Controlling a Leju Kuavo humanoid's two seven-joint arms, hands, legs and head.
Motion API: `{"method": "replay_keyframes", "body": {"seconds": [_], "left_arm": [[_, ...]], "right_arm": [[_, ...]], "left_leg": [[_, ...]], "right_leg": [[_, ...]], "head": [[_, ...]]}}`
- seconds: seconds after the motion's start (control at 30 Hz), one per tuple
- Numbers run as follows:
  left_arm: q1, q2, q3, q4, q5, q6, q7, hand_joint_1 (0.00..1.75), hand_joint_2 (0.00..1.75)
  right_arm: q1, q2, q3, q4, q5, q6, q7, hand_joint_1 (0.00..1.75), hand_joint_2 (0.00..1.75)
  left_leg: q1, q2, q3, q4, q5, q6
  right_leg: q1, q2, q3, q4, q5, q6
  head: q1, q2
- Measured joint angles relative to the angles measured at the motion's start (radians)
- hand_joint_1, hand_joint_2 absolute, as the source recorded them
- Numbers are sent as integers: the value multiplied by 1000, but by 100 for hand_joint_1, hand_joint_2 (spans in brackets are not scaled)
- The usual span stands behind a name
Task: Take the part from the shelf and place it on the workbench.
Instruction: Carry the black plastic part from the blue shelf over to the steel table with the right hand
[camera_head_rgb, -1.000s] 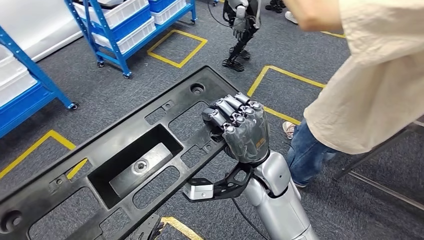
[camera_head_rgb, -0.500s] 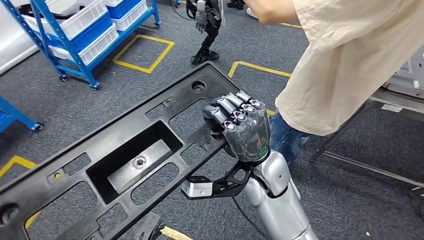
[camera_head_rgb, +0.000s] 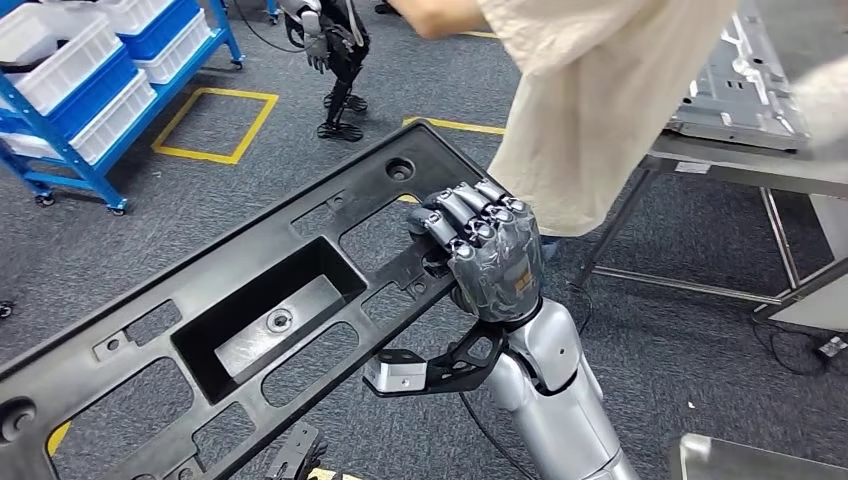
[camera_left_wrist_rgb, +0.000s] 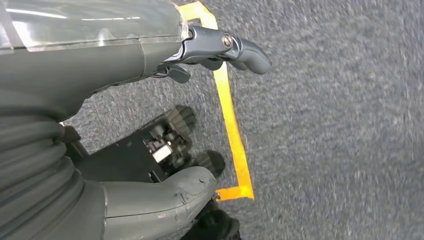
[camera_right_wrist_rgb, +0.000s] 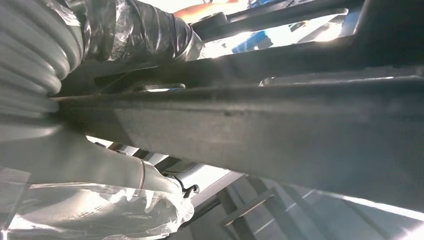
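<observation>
The right hand (camera_head_rgb: 487, 258) grips the long black plastic panel (camera_head_rgb: 230, 320) at its edge. The left hand (camera_left_wrist_rgb: 150, 100) hangs over grey carpet (camera_left_wrist_rgb: 340, 125), fingers apart, holding nothing.

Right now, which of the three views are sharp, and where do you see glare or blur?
Head view: evenly lit and mostly sharp; the right robot hand gripping the black part is clear. Left wrist view: carpet softly blurred, glare on the clear wrap of the left robot hand. Right wrist view: the part is very close, dark and soft, with blown-out bright gaps behind it.
</observation>
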Motion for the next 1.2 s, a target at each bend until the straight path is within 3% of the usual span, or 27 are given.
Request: {"method": "replay_keyframes", "body": {"seconds": [0.07,0.1,0.17,0.2,0.23,0.27,0.33,0.4,0.43,0.5,0.57,0.63,0.7,0.73,0.77,0.8,0.87,0.93,1.0,1.03,1.1,1.13,1.2], "left_arm": [[-1,0,-2,0,1,0,0,0,175],[0,0,-3,0,1,0,0,0,175],[4,0,-3,0,2,0,0,0,175],[6,0,-3,0,3,0,0,0,175],[6,1,-3,0,4,0,0,0,175],[6,1,-3,0,5,0,0,0,175],[4,1,-3,0,7,0,0,0,175],[2,3,-4,0,8,0,0,0,175],[2,3,-4,0,8,0,1,0,175],[2,2,-4,0,9,0,1,0,175],[-1,1,-5,0,9,0,0,0,175],[0,1,-7,0,9,0,0,0,175],[5,1,-8,0,9,0,0,0,175],[7,1,-9,0,10,-1,0,0,175],[7,1,-9,0,10,-1,0,0,175],[6,0,-10,0,10,-2,-1,0,175],[3,-2,-10,0,11,-3,-2,0,175],[2,-2,-10,-1,12,-4,-3,0,175],[1,-3,-11,-1,12,-5,-3,0,175],[0,-4,-11,-1,12,-5,-3,0,175],[-2,-5,-11,-2,13,-6,-3,0,175],[-1,-5,-11,-3,12,-6,-4,0,175],[3,-5,-11,-3,13,-6,-4,0,175]], "right_arm": [[-2,0,0,-1,0,0,2,175,175],[-2,0,0,-1,0,0,2,175,175],[-2,0,0,-1,0,0,3,175,175],[-1,0,0,-1,0,0,3,175,175],[-1,0,0,-1,0,0,3,175,175],[-1,0,0,-1,0,0,3,175,175],[-2,0,0,-1,0,0,3,175,175],[-2,0,0,-1,0,0,4,175,175],[-1,0,0,-2,0,0,4,175,175],[1,0,0,-3,0,0,5,175,175],[2,-1,0,-5,0,0,5,175,175],[2,-2,0,-7,0,0,5,175,175],[5,-4,0,-7,0,0,5,175,175],[6,-5,0,-7,1,0,5,175,175],[7,-6,0,-7,2,0,5,175,175],[8,-7,0,-7,4,0,6,175,175],[7,-8,0,-8,8,0,8,175,175],[6,-8,0,-8,10,0,9,175,175],[6,-8,0,-8,12,0,11,175,175],[6,-8,0,-8,12,0,12,175,175],[5,-8,0,-9,14,0,16,175,175],[4,-8,0,-9,15,0,18,175,175],[5,-8,0,-8,16,0,20,175,175]], "left_leg": [[5,-40,-19,51,-39,-10],[7,-65,-43,106,-71,-13],[8,-87,-104,236,-125,-15],[8,-90,-124,274,-130,-15],[8,-92,-127,274,-114,-13],[8,-95,-113,237,-82,-9],[8,-128,-58,106,-10,2],[7,-163,-20,21,16,10],[6,-169,-16,11,12,11],[7,-152,-13,1,16,16],[11,-130,-6,-15,24,28],[12,-105,-2,-24,28,36],[11,-78,-3,-24,26,38],[11,-65,-3,-23,25,37],[12,-53,-3,-22,23,36],[12,-43,-2,-20,21,34],[9,-25,0,-11,12,25],[3,-8,1,-4,3,14],[0,12,5,-3,-3,4],[2,7,5,3,-10,-2],[7,-34,-16,60,-52,-10],[9,-61,-41,118,-85,-13],[9,-85,-103,247,-137,-16]], "right_leg": [[-5,20,2,-5,5,-11],[-6,29,2,-5,5,-15],[-5,53,2,-4,6,-18],[-4,66,2,-4,6,-19],[-3,80,2,-2,6,-19],[-2,94,3,-1,6,-19],[-1,119,2,1,6,-17],[-3,141,-4,3,9,-10],[-5,151,-8,3,11,-4],[-9,159,-13,1,15,8],[-3,115,-25,26,-6,16],[-1,59,-71,125,-64,22],[-6,45,-127,240,-110,29],[-9,43,-137,260,-108,32],[-11,39,-127,243,-89,34],[-13,30,-99,191,-57,35],[-8,-12,-31,62,-7,31],[-1,-35,-3,3,3,21],[0,-14,-5,0,3,9],[-2,-3,-5,-1,4,4],[-7,19,-3,-5,8,-7],[-9,30,-3,-5,8,-10],[-8,54,-3,-4,9,-13]], "head": [[0,0],[0,0],[0,0],[0,0],[0,0],[0,0],[0,0],[0,0],[0,0],[0,0],[1,0],[3,0],[3,0],[3,0],[3,0],[3,0],[3,0],[3,0],[2,0],[2,0],[2,0],[2,0],[2,0]]}}
